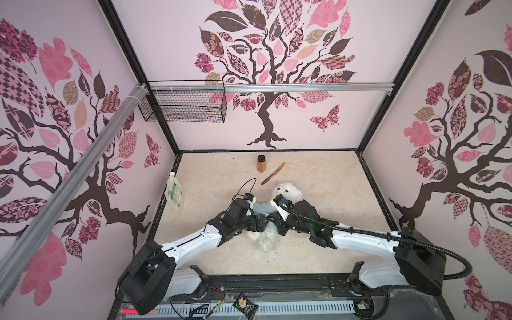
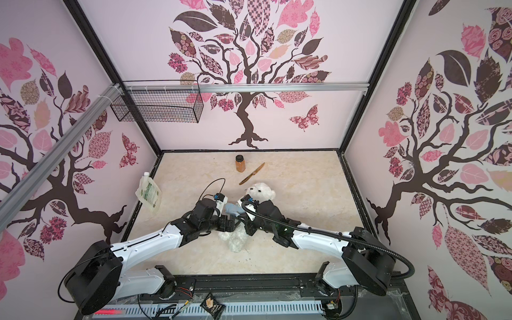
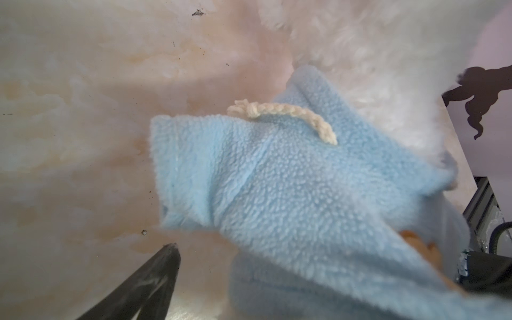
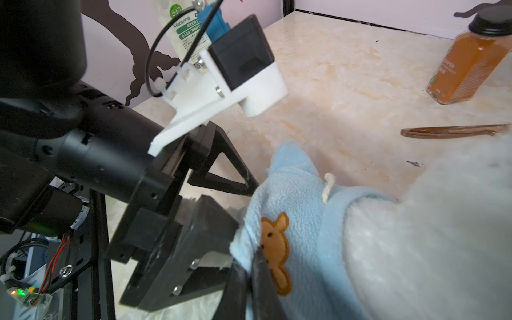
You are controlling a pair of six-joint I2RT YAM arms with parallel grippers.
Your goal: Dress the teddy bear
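Far left, the refill pouch (image 1: 174,191) leans against the wall, well clear of the work.

Next comes your left gripper (image 4: 245,207). Its jaws stand wide apart at the edge of the light blue shirt (image 4: 299,199) and clamp nothing. If you close them here, you may pinch white fur along with the fleece. A fingertip could also snag the cream yarn cord (image 3: 285,116) at the neckline. No paw shows at the sleeve's mouth in the left wrist view, so you cannot tell whether the arm is through.

The teddy bear (image 1: 286,191) lies mid-table (image 1: 221,171), head toward the back wall and legs toward the robot base, with the shirt bunched over its chest. Just beyond its head lies the wooden knife (image 1: 273,173), and the spice jar (image 1: 261,163) stands behind that.

Your right gripper (image 4: 250,266) is closed on the shirt's hem, right beside the tan bear-face patch (image 4: 275,249). It is the only grip on the cloth.

- If you pull hard with it, the light bear will likely slide with the shirt and not let the fleece travel down its body.
- A shove toward the back could push its head into the knife.
- The two wrists crowd together over the torso, so a careless move risks knocking them together.
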